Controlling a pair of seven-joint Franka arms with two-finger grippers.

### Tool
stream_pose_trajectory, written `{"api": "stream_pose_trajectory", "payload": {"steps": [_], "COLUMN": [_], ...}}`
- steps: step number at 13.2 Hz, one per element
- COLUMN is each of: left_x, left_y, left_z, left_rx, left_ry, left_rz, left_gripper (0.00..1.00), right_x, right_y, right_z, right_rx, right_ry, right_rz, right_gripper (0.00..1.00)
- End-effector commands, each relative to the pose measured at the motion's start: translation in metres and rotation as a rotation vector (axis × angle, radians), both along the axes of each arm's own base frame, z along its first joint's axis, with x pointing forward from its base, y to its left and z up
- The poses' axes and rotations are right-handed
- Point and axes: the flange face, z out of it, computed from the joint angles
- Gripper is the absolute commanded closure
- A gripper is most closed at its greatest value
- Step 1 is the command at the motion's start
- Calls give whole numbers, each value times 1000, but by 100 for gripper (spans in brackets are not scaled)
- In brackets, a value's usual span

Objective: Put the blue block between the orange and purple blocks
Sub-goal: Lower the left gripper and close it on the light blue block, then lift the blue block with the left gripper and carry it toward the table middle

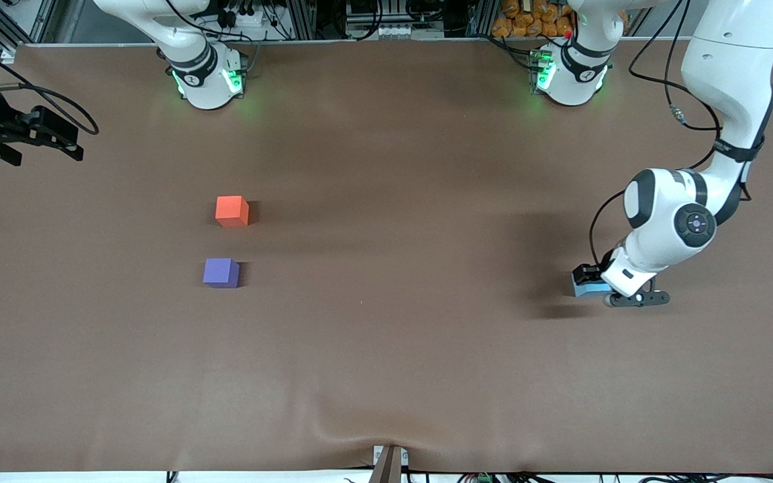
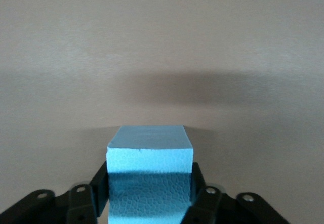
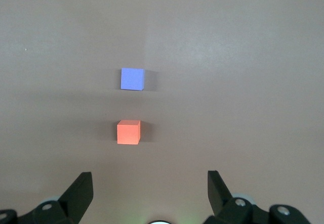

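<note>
while the left gripper [image 2: 150,196] is down at the brown table [image 1: 386,376] toward the left arm's end, its two fingers [image 2: 100,183] press against opposite sides of the blue block [image 2: 150,176], so it is clamped on that cube. in the front view the blue block [image 1: 588,288] shows only partly, tucked under the white wrist, with a dark shadow on the cloth beside it. whether the cube rests on the table or is just off it cannot be told.

the orange block [image 1: 232,210] and the purple block [image 1: 221,273] sit toward the right arm's end of the table, well apart from the blue one. the purple block is nearer to the front camera than the orange, with a bare gap between them.

the right gripper [image 3: 151,191] waits high over the table near its own base, fingers spread wide apart and holding nothing; its wrist view looks down on the orange block [image 3: 128,132] and the purple block [image 3: 132,79].
</note>
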Motion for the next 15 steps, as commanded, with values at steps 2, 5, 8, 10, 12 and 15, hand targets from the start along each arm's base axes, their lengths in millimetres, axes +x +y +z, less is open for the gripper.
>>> {"api": "stream_pose_trajectory", "payload": {"steps": [2, 5, 8, 10, 12, 15], "left_x": [9, 4, -27, -57, -82, -119], "left_y": [-62, -161, -293, -395, -466, -519], "left_z": [12, 36, 46, 46, 43, 24], "left_rx": [8, -16, -49, -31, -27, -41], "left_ry": [-44, -80, -84, -12, -1, 9], "left_rz": [-158, -272, -299, -246, -176, -195], "left_gripper": [100, 100, 100, 100, 100, 100], "right_x": [1, 1, 1, 1, 1, 1], "right_y": [-3, -3, -3, -1, -1, 6], "right_z": [3, 3, 3, 4, 6, 4], "right_rx": [10, 10, 10, 10, 12, 8], "right_ry": [4, 3, 4, 1, -3, 1], "right_rz": [6, 6, 6, 11, 8, 21], "right_gripper": [0, 0, 0, 0, 0, 0]}}
